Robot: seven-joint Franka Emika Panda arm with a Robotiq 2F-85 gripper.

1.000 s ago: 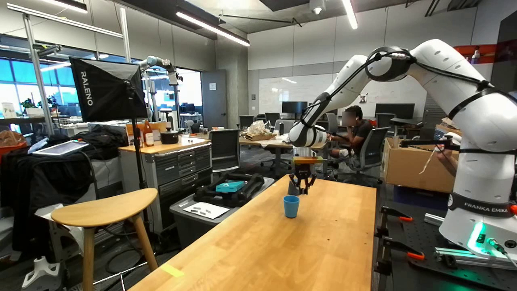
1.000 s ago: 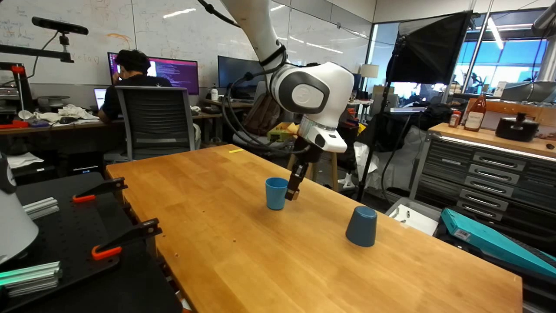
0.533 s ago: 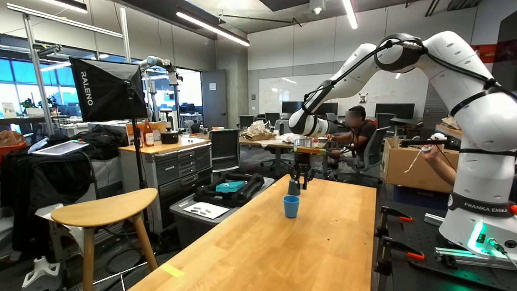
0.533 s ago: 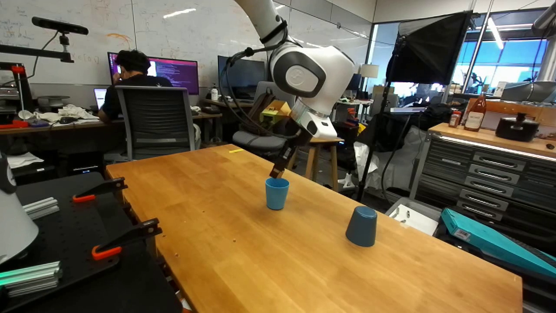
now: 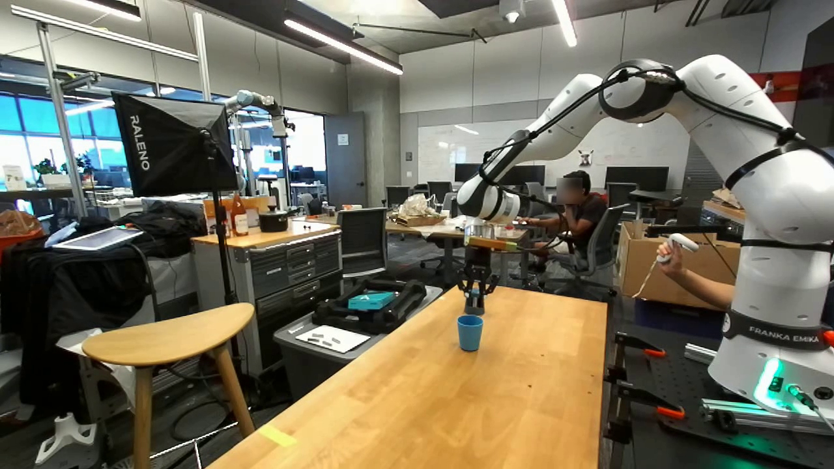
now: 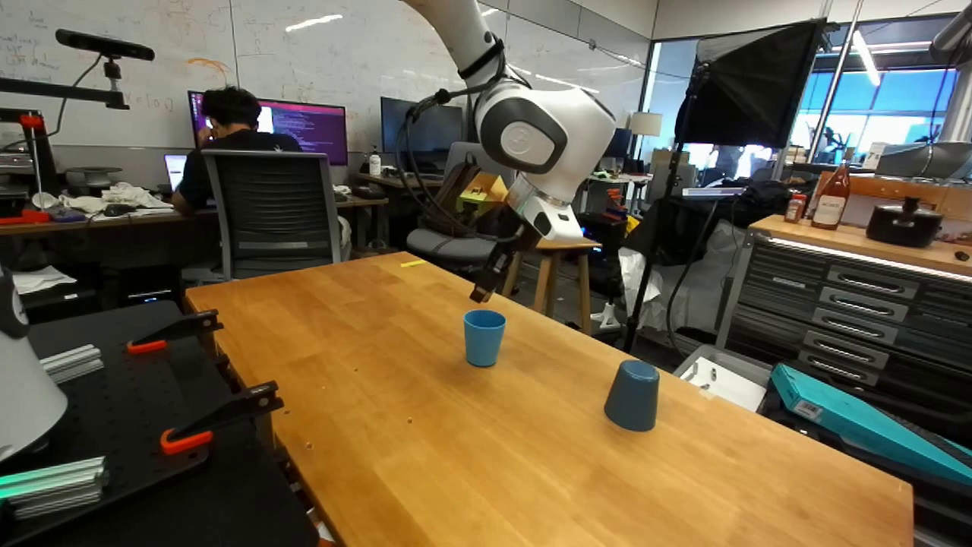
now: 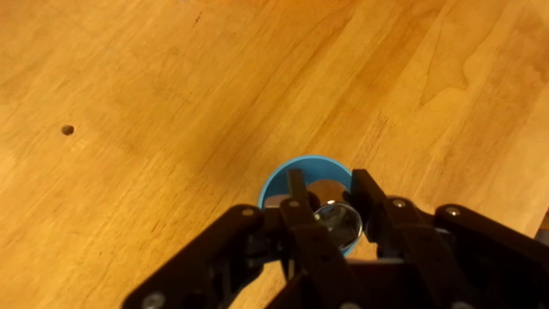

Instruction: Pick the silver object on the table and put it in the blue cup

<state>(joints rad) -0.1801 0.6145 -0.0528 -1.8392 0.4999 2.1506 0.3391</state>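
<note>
1. At left in an exterior view, two black-and-orange clamps (image 6: 239, 406) line the long edge of the honey-coloured wooden counter (image 6: 425, 463) nearest my white base (image 6: 26, 380), probably to keep me from shifting.
2. Further right, my black two-fingered gripper (image 6: 482, 295) slants down over the counter, nearer the long edge opposite my base. Its dark fingers (image 7: 363, 189) pinch a shiny round silver metal object (image 7: 339, 225) from two sides, a hold I judge good for a straight drop. Only the wrist view makes this object plain.
3. Just below, the small sky-blue cylindrical cup (image 6: 484, 342) stands upright, mouth up, presumably to receive it. The wrist view sets its rim behind the object; an exterior view shows the gap above it.
4. Right again, by that opposite long edge, a dark slate-blue tapered cup (image 6: 632, 399) stands upside down, so hardly the target. The wrist view lacks it.
5. Beyond the counter's base-side edge, an exterior view alone shows a white handheld controller (image 5: 681, 243), likely steering me.
</note>
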